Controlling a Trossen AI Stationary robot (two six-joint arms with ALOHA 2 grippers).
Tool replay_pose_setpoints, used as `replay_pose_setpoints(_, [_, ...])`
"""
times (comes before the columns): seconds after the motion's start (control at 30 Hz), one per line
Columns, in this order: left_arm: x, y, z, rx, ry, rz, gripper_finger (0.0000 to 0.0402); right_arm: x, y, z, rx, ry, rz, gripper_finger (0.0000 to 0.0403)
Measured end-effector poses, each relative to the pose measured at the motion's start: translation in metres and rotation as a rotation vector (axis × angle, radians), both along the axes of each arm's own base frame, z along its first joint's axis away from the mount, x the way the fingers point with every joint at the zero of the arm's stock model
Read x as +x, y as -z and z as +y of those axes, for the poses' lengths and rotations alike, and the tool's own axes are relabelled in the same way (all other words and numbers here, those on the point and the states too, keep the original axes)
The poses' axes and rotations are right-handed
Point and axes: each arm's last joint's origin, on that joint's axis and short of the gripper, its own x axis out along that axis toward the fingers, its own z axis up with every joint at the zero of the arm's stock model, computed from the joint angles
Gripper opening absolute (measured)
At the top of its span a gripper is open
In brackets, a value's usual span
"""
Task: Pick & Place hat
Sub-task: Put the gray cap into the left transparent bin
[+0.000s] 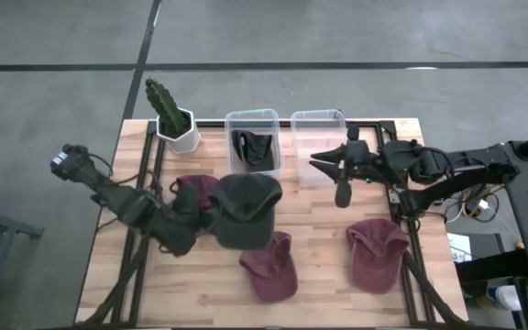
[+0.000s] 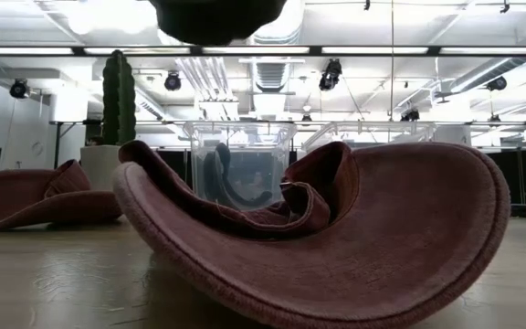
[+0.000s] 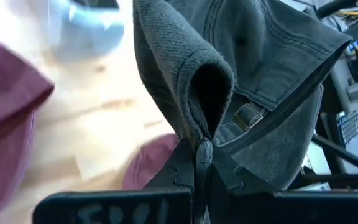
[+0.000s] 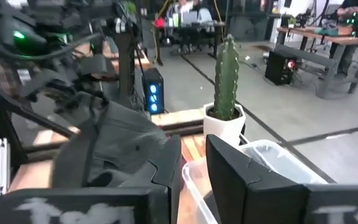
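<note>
We find the left gripper (image 1: 211,218) clamped tight on the fabric edge of the dark grey hat (image 1: 246,209), which hangs lifted off the table (image 1: 319,275), just ahead of its fingers. A maroon hat (image 1: 193,191) lies beside that gripper, a second maroon hat (image 1: 270,266) below the held one, and a third maroon hat (image 1: 377,252) lies off toward the right arm. Beyond the raised hat stands a clear bin (image 1: 254,139) holding a dark item. The right gripper (image 1: 324,166) hovers over a second clear bin (image 1: 318,124), fingers (image 4: 229,171) narrowly parted, holding nothing. A potted cactus (image 1: 170,114) stands beside the first bin.
</note>
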Motion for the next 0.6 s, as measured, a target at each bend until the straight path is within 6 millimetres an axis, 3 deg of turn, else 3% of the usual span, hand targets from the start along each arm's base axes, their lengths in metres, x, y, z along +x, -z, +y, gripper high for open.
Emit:
replay_pose_setpoints(0.27, [0.016,-0.020,0.040,0.110,-0.069,0.015,0.0009,-0.025,0.013,-0.003,0.028,-0.020,-0.139,0.0068])
replay_pose_setpoints(0.6, [0.038,-0.048,0.101,0.284,-0.084,-0.048,0.0009,-0.030,0.027,-0.004,0.044,-0.032,-0.124,0.0068])
